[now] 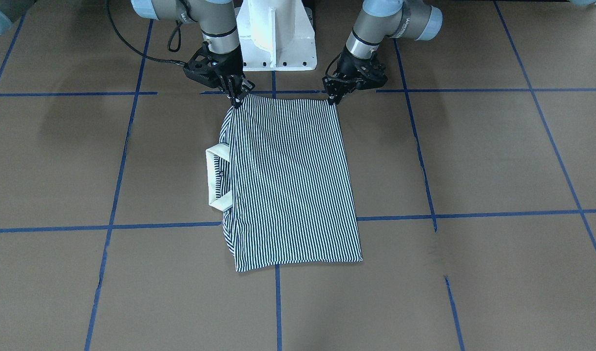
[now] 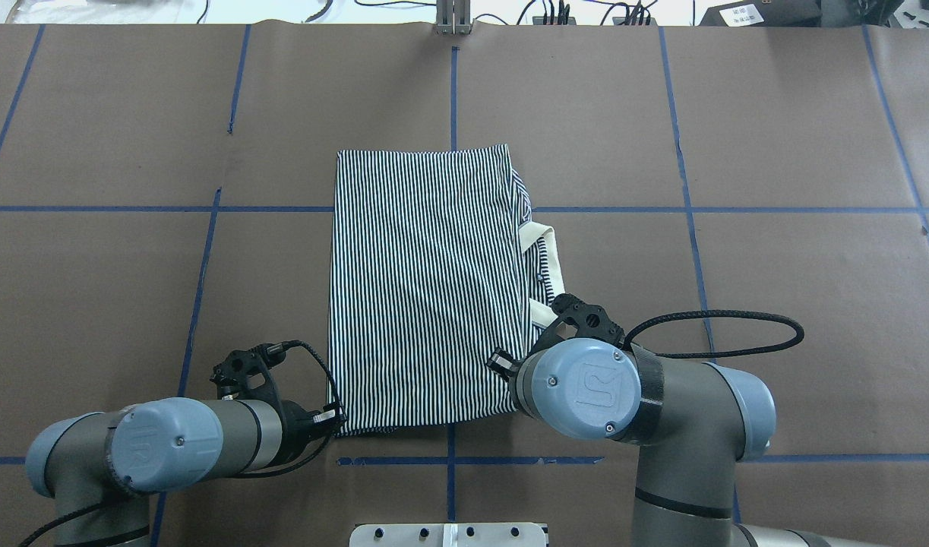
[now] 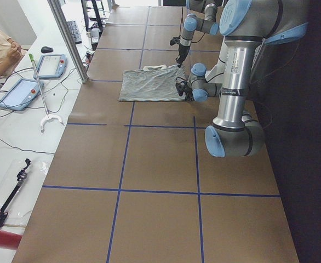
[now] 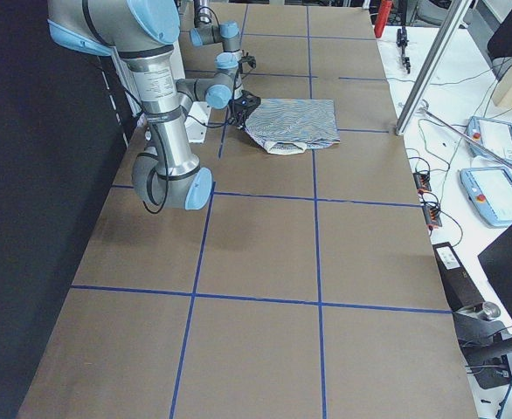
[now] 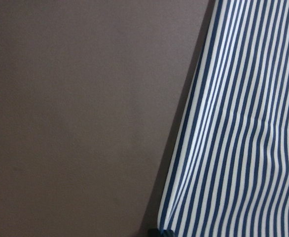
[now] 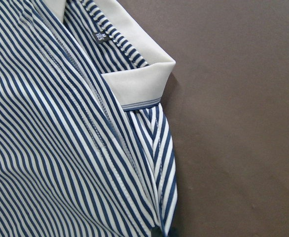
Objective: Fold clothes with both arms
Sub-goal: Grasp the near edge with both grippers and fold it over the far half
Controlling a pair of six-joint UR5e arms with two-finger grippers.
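Left gripper (image 1: pixel 333 99) and right gripper (image 1: pixel 236 99), fingers clamped on the polo shirt's (image 1: pixel 288 185) near corners: best carried level, together, fabric taut.

Brown table (image 1: pixel 473 156) w/ blue tape grid (image 1: pixel 473 90), white side bench (image 3: pixel 7 164) w/ tablets (image 3: pixel 18 93)

left gripper (image 1: pixel 333 100), right gripper (image 1: pixel 237 101), jaws clamped

Brown table (image 1: pixel 473 156), blue tape grid (image 1: pixel 473 213), side tablet (image 3: pixel 52 65).
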